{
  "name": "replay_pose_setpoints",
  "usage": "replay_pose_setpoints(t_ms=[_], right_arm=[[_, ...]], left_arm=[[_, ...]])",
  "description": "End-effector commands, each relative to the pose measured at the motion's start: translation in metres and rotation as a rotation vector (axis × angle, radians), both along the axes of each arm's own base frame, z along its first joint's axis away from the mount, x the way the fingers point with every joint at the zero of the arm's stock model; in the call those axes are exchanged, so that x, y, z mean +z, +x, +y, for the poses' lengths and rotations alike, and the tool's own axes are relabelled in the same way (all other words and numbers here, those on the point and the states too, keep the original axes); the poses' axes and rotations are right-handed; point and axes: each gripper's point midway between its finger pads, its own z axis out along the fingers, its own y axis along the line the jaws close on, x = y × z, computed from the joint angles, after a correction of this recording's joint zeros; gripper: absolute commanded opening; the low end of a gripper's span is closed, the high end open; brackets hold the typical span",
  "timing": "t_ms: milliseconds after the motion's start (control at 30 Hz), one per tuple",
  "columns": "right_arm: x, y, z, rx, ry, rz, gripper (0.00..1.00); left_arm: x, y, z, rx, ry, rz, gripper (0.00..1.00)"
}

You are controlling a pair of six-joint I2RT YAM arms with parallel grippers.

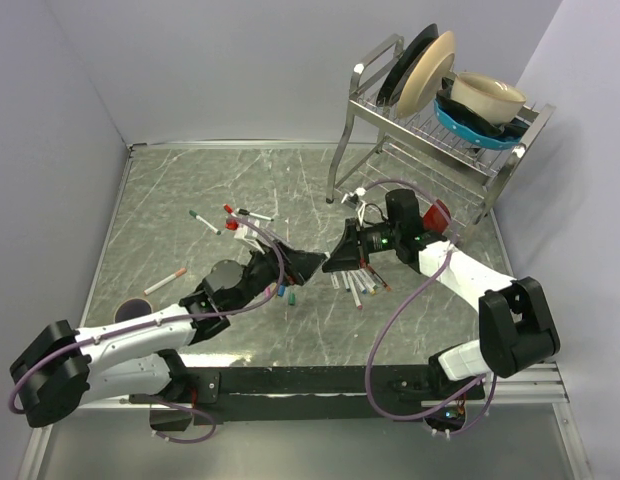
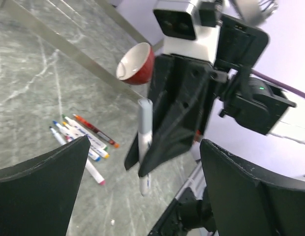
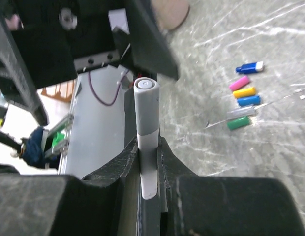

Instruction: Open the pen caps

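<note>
- Counting progress: roughly half done, by my guess. On the left of the bench point(image 1: 150, 190) a few capped pens point(image 1: 166, 281) lie loose, not yet opened.
- Pulled pen caps point(image 3: 244, 92) sit in a short row on the bench, near my left end effector point(image 1: 308, 263).
- Left end effector: fingers spread wide, gripping nothing, facing the held pen's grey end, close but apart.
- Right end effector point(image 1: 342, 258): pinching the white barrel of one pen point(image 3: 148, 147). Its grey cap point(image 3: 145, 108) looks on and points toward the left one.
- Uncapped pens point(image 1: 358, 282) are piled just below the right end effector.
- Remaining: this cap, then the loose ones.
</note>
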Motion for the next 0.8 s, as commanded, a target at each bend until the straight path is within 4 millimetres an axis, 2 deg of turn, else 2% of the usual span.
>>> replay_pose_setpoints(t_ms=[0, 133, 267, 300, 400, 767], right_arm=[[0.015, -0.006, 0.003, 0.070, 0.031, -0.095, 0.00], [0.013, -0.011, 0.004, 0.095, 0.031, -0.071, 0.00], [0.014, -0.013, 0.005, 0.108, 0.036, -0.071, 0.00], [0.015, -0.013, 0.005, 0.107, 0.037, -0.073, 0.00], [0.015, -0.013, 0.005, 0.107, 0.036, -0.070, 0.00], [0.012, -0.010, 0.006, 0.096, 0.025, -0.058, 0.00]], left_arm=[[0.016, 0.017, -0.001, 0.061, 0.041, -0.022, 0.99], [0.016, 0.022, -0.011, 0.047, 0.040, -0.020, 0.99], [0.018, 0.025, -0.017, 0.033, 0.028, -0.024, 0.80], [0.020, 0.026, -0.019, 0.029, 0.024, -0.026, 0.71], [0.019, 0.026, -0.023, 0.009, 0.026, -0.025, 0.61], [0.018, 0.025, -0.036, -0.053, 0.028, -0.025, 0.39]])
